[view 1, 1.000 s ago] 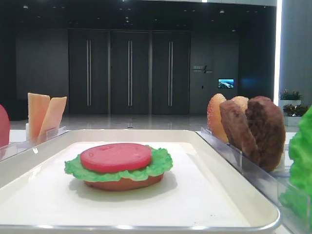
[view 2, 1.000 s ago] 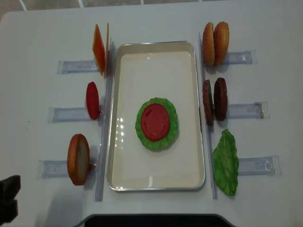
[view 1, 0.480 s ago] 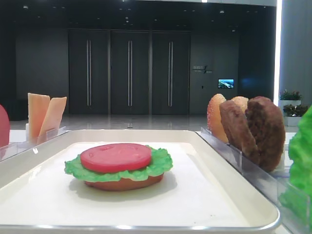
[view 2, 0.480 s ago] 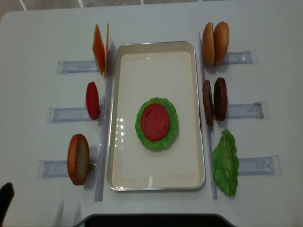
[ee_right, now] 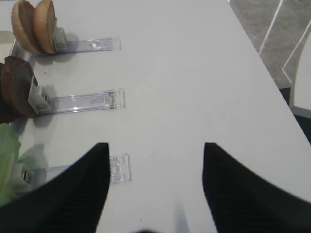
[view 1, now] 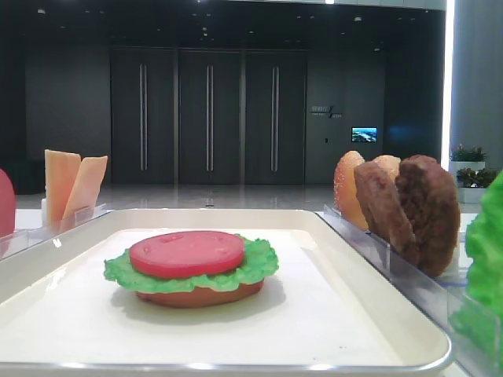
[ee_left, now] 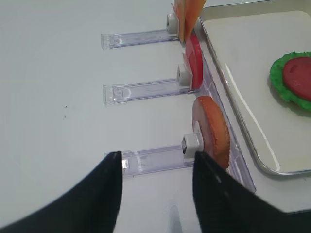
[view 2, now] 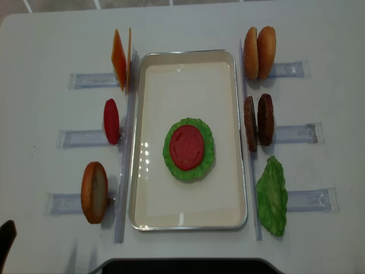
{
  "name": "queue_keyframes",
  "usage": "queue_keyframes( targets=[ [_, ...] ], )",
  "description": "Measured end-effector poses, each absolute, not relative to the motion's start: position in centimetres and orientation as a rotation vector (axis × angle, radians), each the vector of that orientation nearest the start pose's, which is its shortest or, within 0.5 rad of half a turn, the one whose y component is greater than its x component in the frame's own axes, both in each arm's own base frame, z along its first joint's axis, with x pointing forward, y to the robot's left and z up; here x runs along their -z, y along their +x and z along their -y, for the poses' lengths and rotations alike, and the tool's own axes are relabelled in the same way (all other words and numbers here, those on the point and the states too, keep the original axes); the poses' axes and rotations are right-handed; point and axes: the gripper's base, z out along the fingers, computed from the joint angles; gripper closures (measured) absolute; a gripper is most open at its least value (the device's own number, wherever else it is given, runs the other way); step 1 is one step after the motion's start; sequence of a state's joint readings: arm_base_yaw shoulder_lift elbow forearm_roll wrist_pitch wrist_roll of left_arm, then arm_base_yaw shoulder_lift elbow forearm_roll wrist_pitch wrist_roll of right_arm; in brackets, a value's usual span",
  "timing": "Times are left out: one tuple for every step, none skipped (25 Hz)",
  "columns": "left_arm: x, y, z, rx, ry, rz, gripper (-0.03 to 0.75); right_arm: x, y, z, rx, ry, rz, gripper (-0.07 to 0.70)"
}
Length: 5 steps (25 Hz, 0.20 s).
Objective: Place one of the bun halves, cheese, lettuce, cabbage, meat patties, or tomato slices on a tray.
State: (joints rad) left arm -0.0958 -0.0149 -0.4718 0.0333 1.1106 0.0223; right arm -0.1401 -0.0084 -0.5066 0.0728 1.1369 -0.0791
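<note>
On the cream tray [view 2: 188, 85] lies a stack: a tomato slice [view 2: 186, 146] on a lettuce leaf [view 2: 208, 154], over a bun half [view 1: 196, 295]. Left of the tray, cheese [view 2: 120, 60], a second tomato slice [view 2: 111, 121] and a bun half [view 2: 94, 192] stand in clear holders. To its right stand two bun halves [view 2: 259, 52], two meat patties [view 2: 258, 121] and another lettuce leaf [view 2: 272, 196]. My left gripper [ee_left: 158, 155] is open over the table beside the near-left bun half [ee_left: 214, 133]. My right gripper [ee_right: 155, 145] is open over bare table.
Clear plastic holders [view 2: 299, 133] stick out on both sides of the tray. The table's right edge [ee_right: 262, 53] runs close to the right gripper, with floor beyond. A dark edge [view 2: 182, 265] lies along the near side of the table.
In the overhead view the left gripper has drawn back toward the bottom-left corner, leaving only a sliver in view. The food has not moved.
</note>
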Motion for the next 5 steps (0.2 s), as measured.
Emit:
queue_keyframes(
  targets=[
    [-26.54, -0.59, -0.33, 0.004, 0.122, -2.103, 0.358, -27.31, -0.95, -0.74, 0.044, 0.057, -2.103, 0.230],
    [-26.54, -0.59, -0.33, 0.004, 0.122, -2.103, 0.361, -27.31, -0.95, -0.74, 0.044, 0.057, -2.103, 0.230],
    [-26.54, -0.59, -0.33, 0.004, 0.122, -2.103, 0.366, -27.31, -0.95, -0.74, 0.044, 0.057, -2.103, 0.230],
    [-26.54, -0.59, -0.33, 0.004, 0.122, -2.103, 0.372, -27.31, -0.95, -0.74, 0.044, 0.057, -2.103, 0.230],
    [-26.54, -0.59, -0.33, 0.004, 0.122, -2.103, 0.376, -27.31, -0.95, -0.74, 0.044, 0.057, -2.103, 0.230]
  ],
)
